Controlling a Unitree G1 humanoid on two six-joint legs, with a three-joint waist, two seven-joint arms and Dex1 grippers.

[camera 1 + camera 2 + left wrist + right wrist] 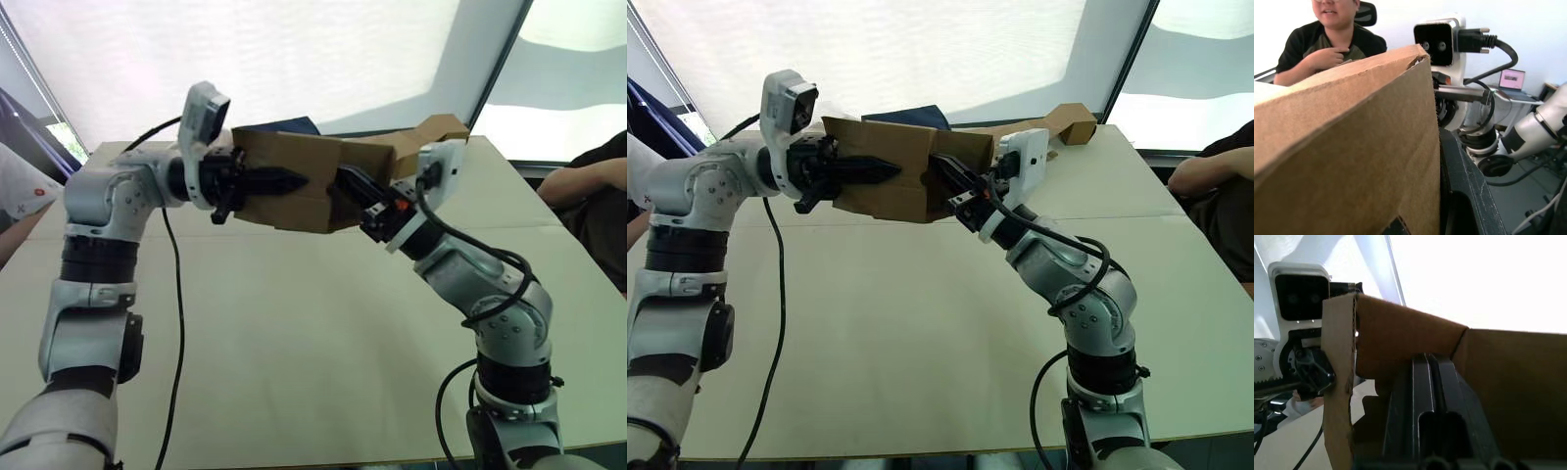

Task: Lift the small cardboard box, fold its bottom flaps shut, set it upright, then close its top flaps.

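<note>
Holding one small cardboard box (892, 176) aloft | two grippers: left (884, 170), right (942, 168)

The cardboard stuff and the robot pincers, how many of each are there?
Small cardboard box: 1
Bent cardboard piece lying on the table: 1
Black pincers: 2, left pincer and right pincer
Total: 4

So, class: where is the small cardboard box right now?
The small cardboard box is held above the table, between the left tool and right tool.
</note>
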